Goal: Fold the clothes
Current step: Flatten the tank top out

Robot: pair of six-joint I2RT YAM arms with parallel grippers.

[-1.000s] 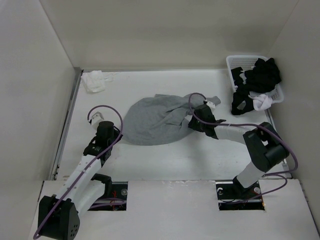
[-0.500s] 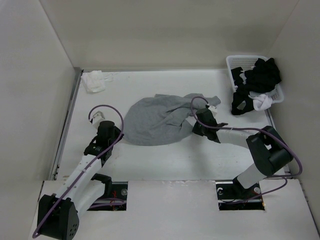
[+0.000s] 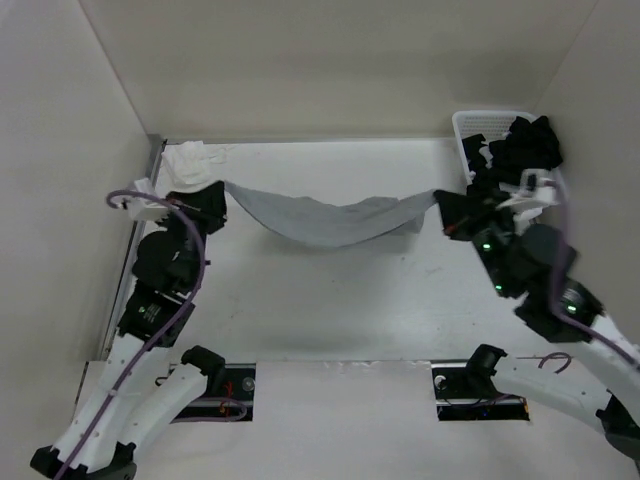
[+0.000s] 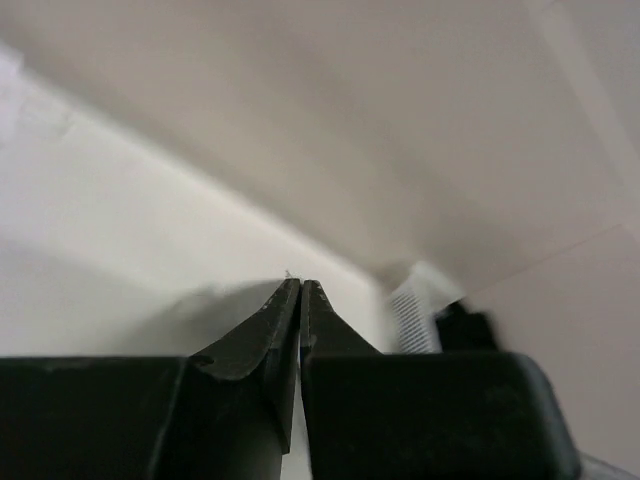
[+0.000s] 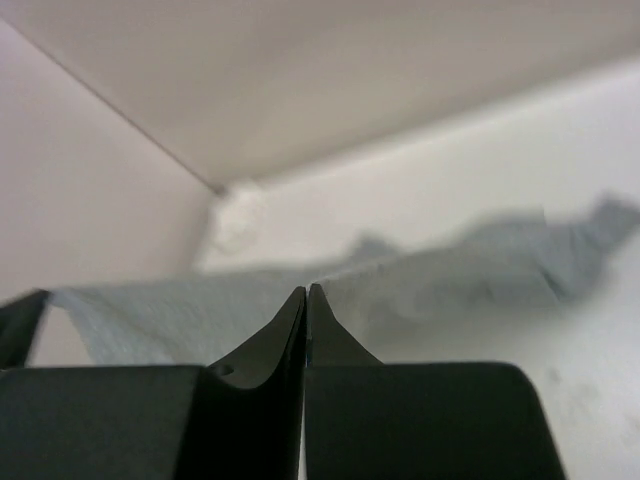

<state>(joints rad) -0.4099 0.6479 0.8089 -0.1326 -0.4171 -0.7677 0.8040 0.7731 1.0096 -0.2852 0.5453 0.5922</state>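
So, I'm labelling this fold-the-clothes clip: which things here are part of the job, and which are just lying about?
In the job: grey tank top, stretched between left pincer and right pincer.
Lying about: small white cloth, basket, black garments.

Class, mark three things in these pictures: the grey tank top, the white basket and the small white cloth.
grey tank top (image 3: 330, 220), top view, the sagging middle of the fabric.
white basket (image 3: 470, 125), top view, its bare far-left corner.
small white cloth (image 3: 188, 166), top view, its crumpled middle.
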